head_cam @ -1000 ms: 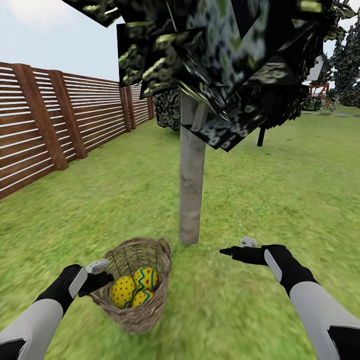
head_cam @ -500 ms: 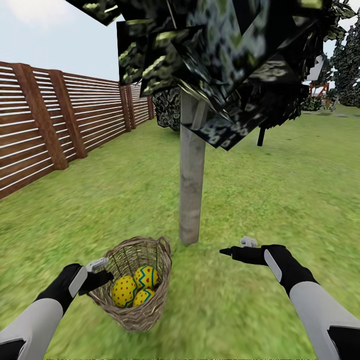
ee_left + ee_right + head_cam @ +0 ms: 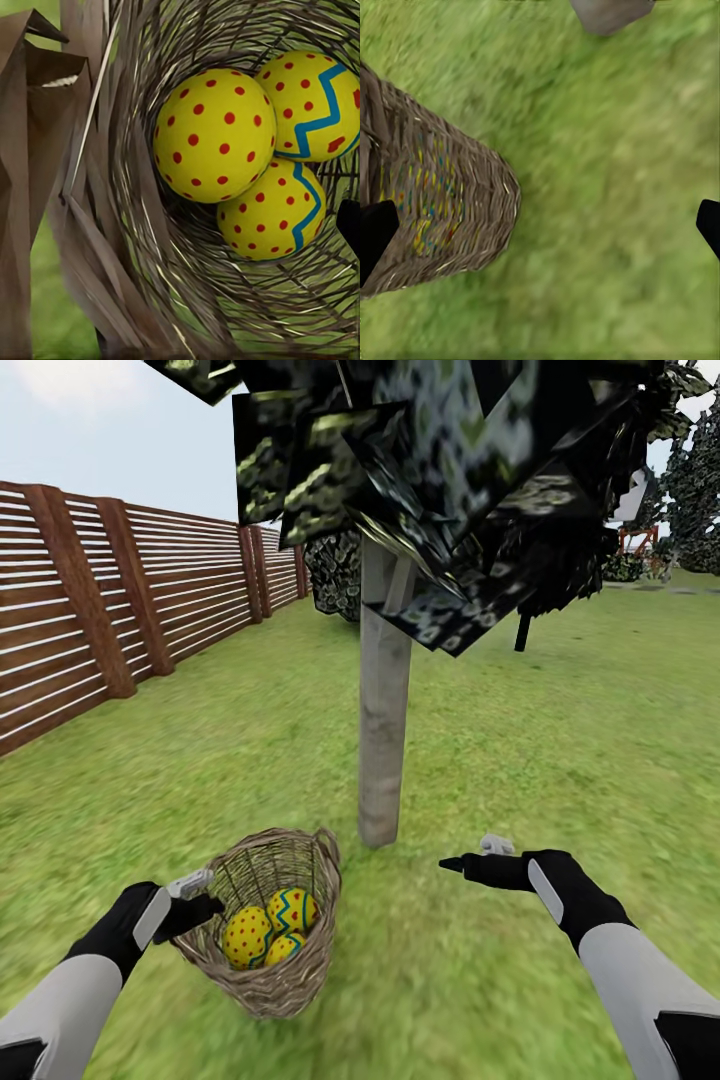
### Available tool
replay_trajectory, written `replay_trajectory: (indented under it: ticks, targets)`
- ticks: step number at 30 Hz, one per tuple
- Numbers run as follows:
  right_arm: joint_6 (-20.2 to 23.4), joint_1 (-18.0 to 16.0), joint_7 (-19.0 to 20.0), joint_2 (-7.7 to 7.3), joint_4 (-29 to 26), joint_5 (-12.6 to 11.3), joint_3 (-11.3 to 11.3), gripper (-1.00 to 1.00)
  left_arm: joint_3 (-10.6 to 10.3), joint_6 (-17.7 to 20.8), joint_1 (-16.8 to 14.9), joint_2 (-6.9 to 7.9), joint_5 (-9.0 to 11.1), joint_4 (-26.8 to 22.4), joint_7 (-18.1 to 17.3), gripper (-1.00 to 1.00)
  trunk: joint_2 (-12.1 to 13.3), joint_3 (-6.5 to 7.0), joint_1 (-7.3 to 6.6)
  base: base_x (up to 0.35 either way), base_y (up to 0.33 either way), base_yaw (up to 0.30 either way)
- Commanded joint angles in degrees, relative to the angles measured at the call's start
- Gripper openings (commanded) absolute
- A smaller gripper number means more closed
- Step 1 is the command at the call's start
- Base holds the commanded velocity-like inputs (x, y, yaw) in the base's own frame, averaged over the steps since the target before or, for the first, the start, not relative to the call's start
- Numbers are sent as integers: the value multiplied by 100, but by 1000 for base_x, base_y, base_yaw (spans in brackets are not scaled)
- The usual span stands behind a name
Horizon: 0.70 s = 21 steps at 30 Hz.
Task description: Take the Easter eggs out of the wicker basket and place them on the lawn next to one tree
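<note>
Left gripper hung open by the wicker basket rim at nine o'clock, three Easter eggs inside; right gripper hung open.

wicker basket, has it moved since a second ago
Yes. The wicker basket has tipped and slid slightly left, away from the tree trunk, with the left gripper at its rim.

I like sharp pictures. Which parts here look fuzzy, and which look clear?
Head view: the lawn looks smeared, the tree foliage blocky. Left wrist view: the Easter eggs are crisp. Right wrist view: grass and the wicker basket are blurry.
</note>
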Motion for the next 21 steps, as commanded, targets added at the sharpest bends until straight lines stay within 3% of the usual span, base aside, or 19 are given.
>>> replay_trajectory:
  ticks: [1, 13, 17, 19, 20, 21]
  targets:
    - [42, -4, 4, 1, -3, -23, -16, 100, 17, 33, 3, -3, 125, 153, 20, 100, 41, 12, -22, 0, 0, 0]
    - [38, 1, -2, 10, 1, -15, -10, 100, 20, 160, 3, 18, 125, 99, 20, 100, 522, 228, -286, 0, 0, 0]
    - [26, -1, -13, 27, 14, -14, -8, 100, 36, 378, 36, 34, 132, -330, 19, 100, 683, 299, -373, 0, 0, 0]
    - [19, -1, -55, 43, 1, -9, -8, 100, 85, 493, 38, 168, 155, -562, -19, 100, 763, 335, -417, 0, 0, 0]
    - [17, -1, -273, 44, -23, -5, -3, 100, 189, 703, 37, 271, 303, -829, -180, 100, 803, 353, -439, 0, 0, 0]
    - [27, -1, -693, 45, -54, 1, 17, 100, 444, 946, 36, 413, 628, -1222, -384, 100, 843, 371, -461, 0, 0, 0]
